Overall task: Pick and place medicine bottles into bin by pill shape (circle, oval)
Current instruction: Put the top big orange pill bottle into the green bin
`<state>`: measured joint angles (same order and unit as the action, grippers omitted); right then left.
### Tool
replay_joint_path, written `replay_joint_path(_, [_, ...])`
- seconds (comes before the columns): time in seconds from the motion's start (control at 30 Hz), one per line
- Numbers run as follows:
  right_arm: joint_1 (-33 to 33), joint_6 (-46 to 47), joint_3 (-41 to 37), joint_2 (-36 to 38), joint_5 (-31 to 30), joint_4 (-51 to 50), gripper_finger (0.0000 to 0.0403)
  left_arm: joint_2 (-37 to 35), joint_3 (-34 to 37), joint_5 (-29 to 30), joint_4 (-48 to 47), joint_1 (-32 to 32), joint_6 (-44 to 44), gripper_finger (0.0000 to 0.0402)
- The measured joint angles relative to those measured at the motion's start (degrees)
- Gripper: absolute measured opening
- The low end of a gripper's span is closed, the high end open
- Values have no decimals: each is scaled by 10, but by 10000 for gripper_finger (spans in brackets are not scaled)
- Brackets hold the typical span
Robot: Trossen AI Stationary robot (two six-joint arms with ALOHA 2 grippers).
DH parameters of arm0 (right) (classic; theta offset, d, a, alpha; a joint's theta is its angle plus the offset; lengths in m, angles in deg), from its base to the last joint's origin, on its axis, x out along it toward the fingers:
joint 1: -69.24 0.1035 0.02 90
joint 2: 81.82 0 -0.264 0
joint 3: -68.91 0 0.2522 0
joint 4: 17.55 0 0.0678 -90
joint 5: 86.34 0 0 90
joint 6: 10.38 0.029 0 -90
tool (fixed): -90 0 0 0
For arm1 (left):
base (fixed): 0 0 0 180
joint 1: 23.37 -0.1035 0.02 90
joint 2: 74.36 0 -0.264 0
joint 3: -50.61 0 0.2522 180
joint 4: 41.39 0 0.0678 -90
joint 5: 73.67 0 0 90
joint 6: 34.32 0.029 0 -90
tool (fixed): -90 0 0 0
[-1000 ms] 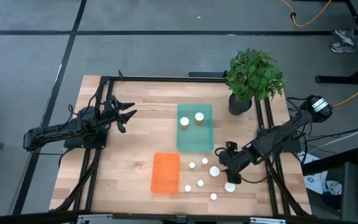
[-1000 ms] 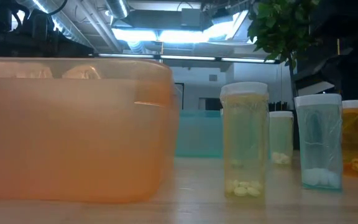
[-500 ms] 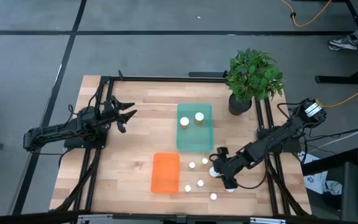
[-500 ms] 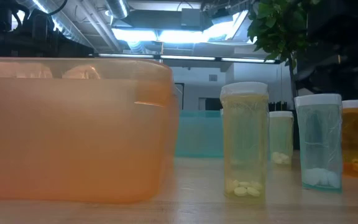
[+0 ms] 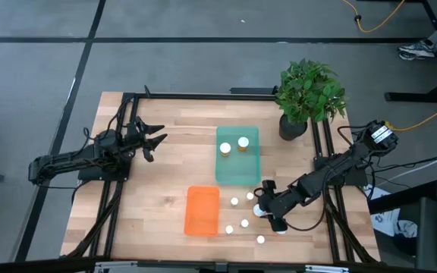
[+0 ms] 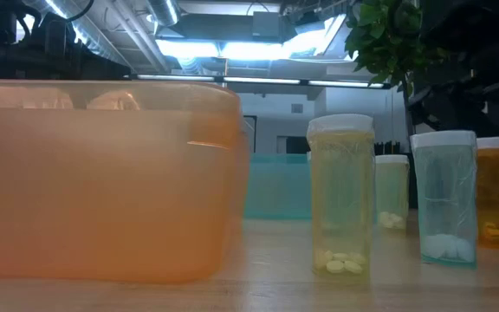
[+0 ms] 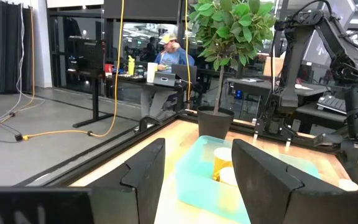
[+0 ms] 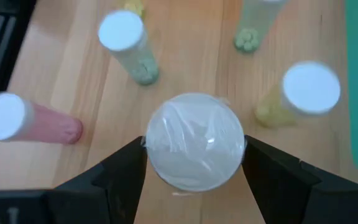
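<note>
Several small white-capped medicine bottles (image 5: 244, 224) stand upright on the wood table between the orange bin (image 5: 202, 211) and my right arm. Two more (image 5: 243, 142) stand in the teal bin (image 5: 238, 171). My right gripper (image 5: 267, 208) is open and slants down over a wide-capped bottle (image 8: 196, 140), one finger on each side of its cap. My left gripper (image 5: 155, 139) hangs open and level at the table's far left, nothing between its fingers (image 7: 143, 174). My right gripper comes at the wide white cap (image 8: 166, 146) slanting down from the table's right, with a finger (image 8: 124, 171) close beside each side of the cap. Whether they touch it I cannot tell. The bottle stands upright on the table.
A potted plant (image 5: 306, 95) stands at the far right corner. Close around the straddled bottle stand a green one (image 8: 126, 43), a pink one (image 8: 23, 121) and a yellow one (image 8: 303, 93). Bare wood lies between the left arm and the bins.
My right gripper has gone down and toward the table's left, rolling a little, and now stands over the wide-capped bottle that showed free beside it before. Its fingers keep the same gap. That bottle has moved slightly toward the table's left.
</note>
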<state>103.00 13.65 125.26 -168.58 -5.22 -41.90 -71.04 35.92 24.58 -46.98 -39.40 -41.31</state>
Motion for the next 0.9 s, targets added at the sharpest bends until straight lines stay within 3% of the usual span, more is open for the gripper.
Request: replay_joint_path(0.9, [0,-14,1,-34,-6,53,255,0,0,0,0,0,0,177])
